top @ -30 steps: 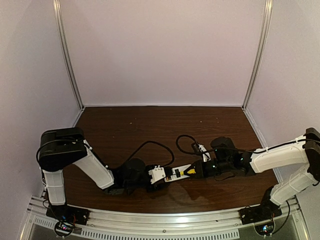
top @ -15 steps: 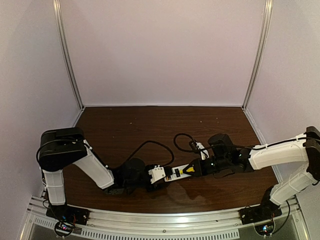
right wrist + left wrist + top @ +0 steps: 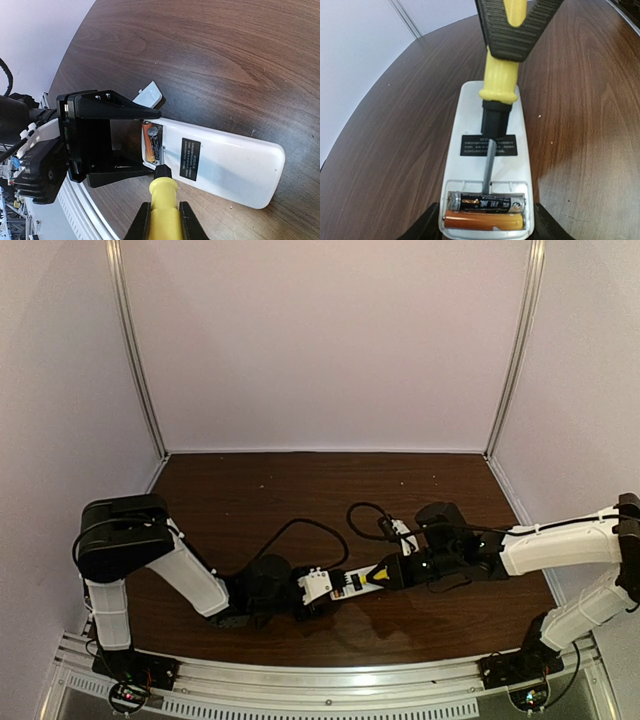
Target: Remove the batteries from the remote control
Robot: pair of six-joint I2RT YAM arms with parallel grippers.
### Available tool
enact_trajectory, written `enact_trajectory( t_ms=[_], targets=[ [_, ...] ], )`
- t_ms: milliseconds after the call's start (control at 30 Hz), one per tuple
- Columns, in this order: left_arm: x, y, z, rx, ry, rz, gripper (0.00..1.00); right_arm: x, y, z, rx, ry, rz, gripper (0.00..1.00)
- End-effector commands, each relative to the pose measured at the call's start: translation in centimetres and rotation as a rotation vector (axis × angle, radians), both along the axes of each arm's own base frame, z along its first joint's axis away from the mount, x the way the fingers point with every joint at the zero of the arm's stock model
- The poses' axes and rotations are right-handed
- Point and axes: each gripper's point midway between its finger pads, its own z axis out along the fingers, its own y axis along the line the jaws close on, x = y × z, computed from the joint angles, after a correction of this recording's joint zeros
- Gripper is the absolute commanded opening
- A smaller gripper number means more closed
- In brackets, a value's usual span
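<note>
The remote control (image 3: 487, 132) lies back-up on the table (image 3: 580, 125), its battery end pinched in my left claw (image 3: 154, 143) so it cannot slide. My right claw (image 3: 162, 220) is clamped on the screwdriver (image 3: 501, 80), its blade at the open bay's edge beside the dark battery (image 3: 487, 202), probably to lever it out ahead of the orange battery (image 3: 485, 220).

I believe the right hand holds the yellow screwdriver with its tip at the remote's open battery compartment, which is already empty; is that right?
Not quite: the compartment is not empty. The left wrist view shows both batteries lying in it, dark beside orange. The rest holds: the right hand grips the screwdriver, tip at the remote control's open compartment.
</note>
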Motion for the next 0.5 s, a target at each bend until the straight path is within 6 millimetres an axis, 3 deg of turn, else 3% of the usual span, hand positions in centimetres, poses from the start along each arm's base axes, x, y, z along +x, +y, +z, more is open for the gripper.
enact_trajectory(
  t_ms=[0,467],
  targets=[
    [-0.28,-1.37,1.48,-0.070,-0.015,-0.032,0.00,2.07,-0.91,1.03,-0.029,-0.087,-0.082,0.00],
    [-0.78,-1.83,1.20,-0.076,0.008,-0.064,0.00,1.92,-0.38,0.58,-0.059,-0.157,-0.052,0.00]
  ],
)
